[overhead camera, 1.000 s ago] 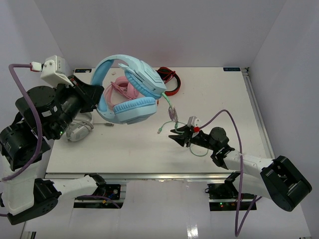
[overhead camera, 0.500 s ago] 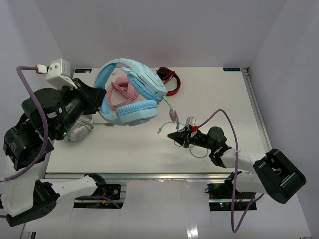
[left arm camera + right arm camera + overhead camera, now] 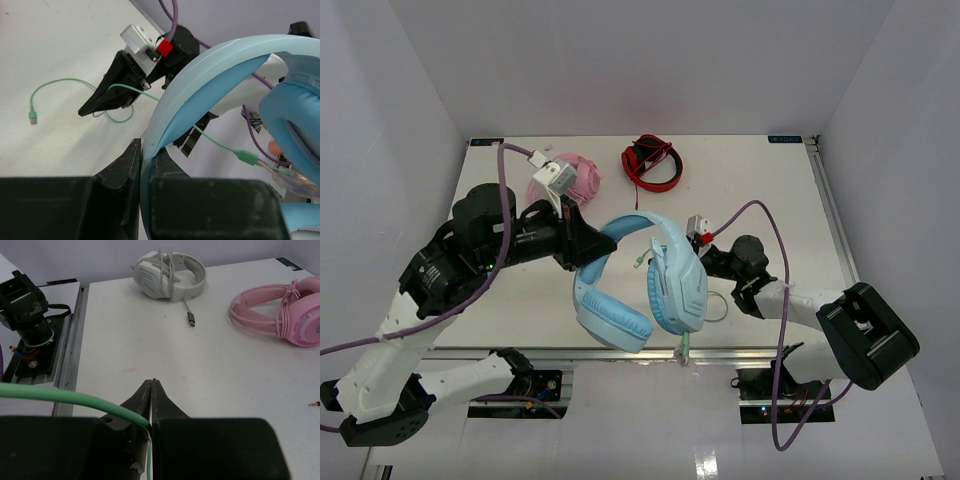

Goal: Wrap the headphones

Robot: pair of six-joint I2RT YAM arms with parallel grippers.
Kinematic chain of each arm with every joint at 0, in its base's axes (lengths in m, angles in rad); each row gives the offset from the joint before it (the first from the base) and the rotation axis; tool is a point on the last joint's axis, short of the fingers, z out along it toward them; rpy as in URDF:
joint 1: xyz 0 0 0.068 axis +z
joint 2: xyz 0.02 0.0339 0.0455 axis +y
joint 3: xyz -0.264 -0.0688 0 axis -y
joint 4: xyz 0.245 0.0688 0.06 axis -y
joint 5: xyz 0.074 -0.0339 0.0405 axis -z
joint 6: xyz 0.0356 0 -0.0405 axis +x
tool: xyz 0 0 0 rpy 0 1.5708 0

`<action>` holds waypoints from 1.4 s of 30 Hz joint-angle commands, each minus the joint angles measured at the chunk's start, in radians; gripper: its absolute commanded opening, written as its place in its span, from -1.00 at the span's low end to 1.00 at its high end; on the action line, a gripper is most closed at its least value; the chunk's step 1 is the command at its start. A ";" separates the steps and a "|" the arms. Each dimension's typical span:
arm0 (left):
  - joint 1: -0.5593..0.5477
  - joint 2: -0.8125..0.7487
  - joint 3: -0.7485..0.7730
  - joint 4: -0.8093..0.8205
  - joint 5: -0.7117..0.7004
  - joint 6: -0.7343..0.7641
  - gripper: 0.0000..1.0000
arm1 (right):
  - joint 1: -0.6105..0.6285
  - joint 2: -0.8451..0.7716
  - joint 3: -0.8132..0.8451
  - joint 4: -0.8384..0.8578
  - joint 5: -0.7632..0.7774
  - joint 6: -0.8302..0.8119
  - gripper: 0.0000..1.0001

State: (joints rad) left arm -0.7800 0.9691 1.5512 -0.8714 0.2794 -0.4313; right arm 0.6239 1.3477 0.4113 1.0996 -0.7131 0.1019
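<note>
The light blue headphones (image 3: 645, 285) hang in the air over the front middle of the table. My left gripper (image 3: 588, 248) is shut on their wide headband (image 3: 200, 70). The padded ear cups (image 3: 678, 285) cover my right gripper's fingers in the top view; only its wrist (image 3: 725, 262) shows. In the left wrist view my right gripper (image 3: 85, 111) is held above the table. It (image 3: 152, 382) is shut on the thin pale green cable (image 3: 60, 396). The cable (image 3: 65, 82) loops on the table, its plug end (image 3: 32, 117) lying loose.
A pink headset (image 3: 570, 178) lies at the back left, also in the right wrist view (image 3: 280, 315). A red and black headset (image 3: 653, 165) lies at the back middle. A grey-white headset (image 3: 167, 275) with a cable lies far in the right wrist view.
</note>
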 commanded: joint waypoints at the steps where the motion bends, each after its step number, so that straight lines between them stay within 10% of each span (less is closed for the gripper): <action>1: 0.001 -0.029 -0.057 0.135 0.195 0.008 -1.00 | 0.005 0.018 0.071 0.018 -0.082 0.046 -0.85; 8: 0.000 0.022 -0.091 0.065 0.218 0.097 -1.00 | 0.014 0.011 0.178 -0.217 -0.034 -0.017 -0.85; 21: -0.015 0.123 -0.147 -0.142 -0.192 0.235 -1.00 | 0.002 -0.031 0.573 -1.025 0.320 -0.203 -0.85; 42: -0.067 0.431 -0.052 -0.351 -1.027 -0.028 -1.00 | 0.001 -0.003 0.816 -1.369 0.194 -0.187 -0.85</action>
State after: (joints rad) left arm -0.8417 1.4025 1.4225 -1.1724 -0.5325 -0.3295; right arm 0.6285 1.3430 1.1773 -0.2666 -0.3937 -0.1100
